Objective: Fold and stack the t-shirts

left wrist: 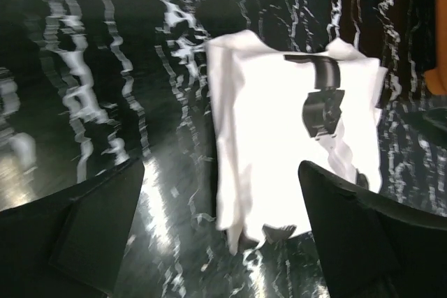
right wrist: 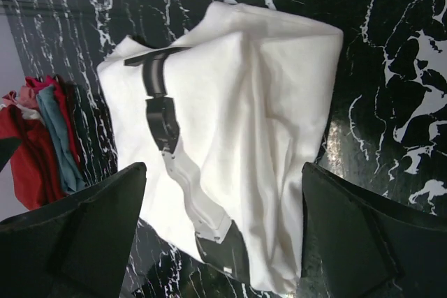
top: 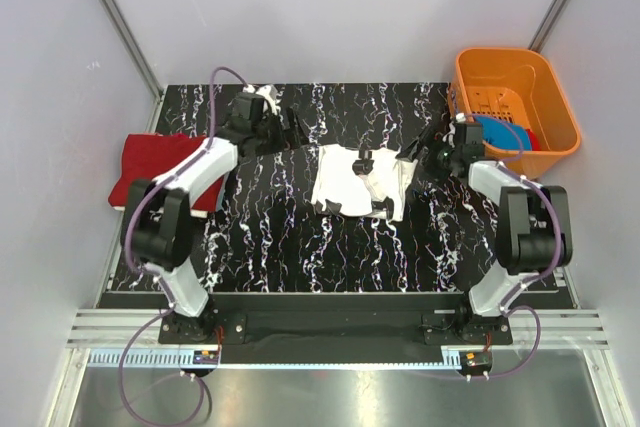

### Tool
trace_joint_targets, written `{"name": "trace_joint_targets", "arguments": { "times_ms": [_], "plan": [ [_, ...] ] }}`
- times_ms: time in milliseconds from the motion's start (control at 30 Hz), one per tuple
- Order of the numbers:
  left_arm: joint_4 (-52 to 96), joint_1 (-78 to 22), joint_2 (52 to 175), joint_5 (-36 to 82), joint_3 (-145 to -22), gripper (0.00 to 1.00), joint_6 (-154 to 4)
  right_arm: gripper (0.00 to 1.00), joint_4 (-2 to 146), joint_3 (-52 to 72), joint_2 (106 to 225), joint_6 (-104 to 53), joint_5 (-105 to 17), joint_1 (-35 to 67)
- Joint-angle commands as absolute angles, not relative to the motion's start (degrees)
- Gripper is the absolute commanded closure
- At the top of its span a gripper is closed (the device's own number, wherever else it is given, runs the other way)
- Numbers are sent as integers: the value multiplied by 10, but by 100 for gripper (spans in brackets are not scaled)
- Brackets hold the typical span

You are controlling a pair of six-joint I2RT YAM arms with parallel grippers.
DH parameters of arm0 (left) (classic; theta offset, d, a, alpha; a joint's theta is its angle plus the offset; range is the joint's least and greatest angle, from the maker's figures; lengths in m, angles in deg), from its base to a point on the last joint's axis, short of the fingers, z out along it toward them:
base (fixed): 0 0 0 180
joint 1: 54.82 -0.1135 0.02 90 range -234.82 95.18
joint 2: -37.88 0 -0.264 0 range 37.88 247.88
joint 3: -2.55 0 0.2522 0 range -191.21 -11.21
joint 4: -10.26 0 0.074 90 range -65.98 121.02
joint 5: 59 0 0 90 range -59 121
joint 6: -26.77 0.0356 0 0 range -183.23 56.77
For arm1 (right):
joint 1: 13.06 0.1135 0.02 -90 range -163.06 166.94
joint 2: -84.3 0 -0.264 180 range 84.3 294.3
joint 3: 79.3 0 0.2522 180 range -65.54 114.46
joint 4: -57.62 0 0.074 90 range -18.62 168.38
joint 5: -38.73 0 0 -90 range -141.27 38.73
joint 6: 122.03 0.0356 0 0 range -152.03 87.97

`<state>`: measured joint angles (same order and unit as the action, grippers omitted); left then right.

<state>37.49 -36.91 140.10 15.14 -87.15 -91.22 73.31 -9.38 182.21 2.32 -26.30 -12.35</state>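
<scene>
The white t-shirt (top: 352, 179) lies folded into a rough square at the table's middle, with a dark printed line on it. It shows in the left wrist view (left wrist: 272, 123) and the right wrist view (right wrist: 244, 123). My left gripper (top: 302, 132) is open and empty, just left of and behind the shirt, with both jaws spread wide (left wrist: 223, 242). My right gripper (top: 422, 149) is open and empty just right of the shirt (right wrist: 223, 242). The red t-shirt (top: 160, 162) lies folded at the table's left edge. The blue t-shirt (top: 497, 133) lies in the basket, with some red beside it.
An orange plastic basket (top: 500, 53) stands at the back right, close behind my right wrist. The table is black marble with white veins (top: 280, 237). Grey walls enclose the table. The red cloth, with a teal layer, shows at the left of the right wrist view (right wrist: 35, 151).
</scene>
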Motion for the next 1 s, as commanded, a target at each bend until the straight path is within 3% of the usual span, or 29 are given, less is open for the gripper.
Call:
{"name": "trace_joint_targets", "arguments": {
  "times_ms": [0,133,267,500,733,867,900,967],
  "plan": [
    [435,-370,1311,303,-828,1,-852,0,710,-109,1762,22,-281,-109],
    [474,-368,1225,469,-781,1,-825,0,731,-148,1719,16,-326,-83],
    [513,-349,1224,651,-775,1,-790,3,719,-179,1718,15,-332,-77],
    [606,-348,1336,772,-834,5,-798,5,654,-224,1727,16,-326,-73],
    [596,-355,1435,838,-850,9,-778,6,630,-235,1737,19,-324,-71],
    [595,-366,1472,838,-867,27,-773,8,616,-241,1740,22,-325,-66],
    [602,-366,1479,841,-872,43,-776,8,616,-242,1742,22,-325,-66],
    [618,-366,1496,856,-886,58,-786,8,614,-242,1747,24,-325,-66]
  ]
}}
